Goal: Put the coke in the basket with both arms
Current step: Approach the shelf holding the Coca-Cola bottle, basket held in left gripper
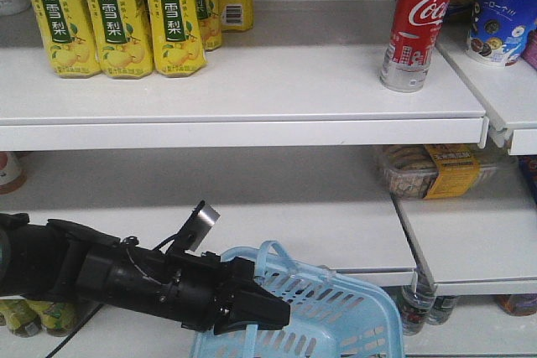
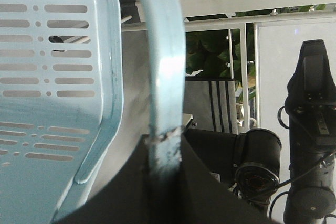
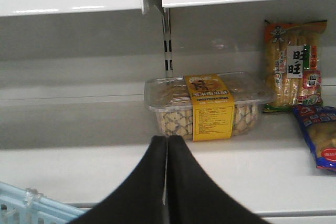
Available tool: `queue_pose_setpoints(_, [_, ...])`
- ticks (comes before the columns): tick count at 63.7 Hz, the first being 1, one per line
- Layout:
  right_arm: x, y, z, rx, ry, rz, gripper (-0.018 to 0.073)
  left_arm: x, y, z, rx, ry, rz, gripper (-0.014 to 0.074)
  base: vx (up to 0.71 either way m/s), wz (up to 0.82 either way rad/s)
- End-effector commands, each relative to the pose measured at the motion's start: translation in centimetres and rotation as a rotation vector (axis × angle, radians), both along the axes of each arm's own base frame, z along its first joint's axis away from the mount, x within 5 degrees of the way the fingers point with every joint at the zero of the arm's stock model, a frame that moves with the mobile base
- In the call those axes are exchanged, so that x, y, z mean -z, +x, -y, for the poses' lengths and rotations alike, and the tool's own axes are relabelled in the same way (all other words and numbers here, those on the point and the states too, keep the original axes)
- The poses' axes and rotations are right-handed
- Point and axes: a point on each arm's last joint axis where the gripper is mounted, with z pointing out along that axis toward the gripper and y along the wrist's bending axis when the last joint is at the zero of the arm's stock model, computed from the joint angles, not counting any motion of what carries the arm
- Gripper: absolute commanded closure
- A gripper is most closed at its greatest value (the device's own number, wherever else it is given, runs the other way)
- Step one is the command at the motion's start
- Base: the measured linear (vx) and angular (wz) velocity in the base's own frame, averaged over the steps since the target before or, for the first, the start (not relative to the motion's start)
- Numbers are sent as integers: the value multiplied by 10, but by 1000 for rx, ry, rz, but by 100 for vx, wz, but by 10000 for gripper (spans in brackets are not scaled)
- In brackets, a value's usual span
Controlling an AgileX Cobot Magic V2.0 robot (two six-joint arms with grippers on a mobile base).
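Note:
The coke (image 1: pixel 415 23), red with white script and a silver base, stands upright on the upper shelf at the right. Below it, at the bottom of the front view, the light blue basket (image 1: pixel 336 316) hangs from my left gripper (image 1: pixel 262 314). In the left wrist view that left gripper (image 2: pixel 165 148) is shut on the basket's thin handle (image 2: pixel 163 66), with the slotted basket wall (image 2: pixel 52 87) to its left. My right gripper (image 3: pixel 167 140) is shut with nothing in it, in front of the lower shelf. A basket corner (image 3: pixel 21 205) shows low left of it.
Yellow pear-drink bottles (image 1: pixel 109 14) line the upper shelf at the left. A clear biscuit box with a yellow label (image 3: pixel 207 106) and snack packs (image 3: pixel 294 72) lie on the lower shelf. Bottles (image 1: pixel 415 308) stand under it. The right arm (image 2: pixel 310 129) shows beside the basket.

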Motion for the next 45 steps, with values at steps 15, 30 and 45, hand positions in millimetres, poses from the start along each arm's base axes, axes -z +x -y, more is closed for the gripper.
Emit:
queue_pose_setpoints(15, [-4, -1, 1, 13, -17, 85, 568, -28, 2, 5, -23, -148, 23, 603, 2, 1])
queue_pose_setpoints(30, [-4, -1, 1, 13, -17, 85, 568, -28, 2, 5, -23, -148, 23, 603, 2, 0])
queue_pose_setpoints(45, [-4, -1, 1, 13, -17, 85, 568, -28, 2, 5, -23, -148, 23, 603, 2, 1])
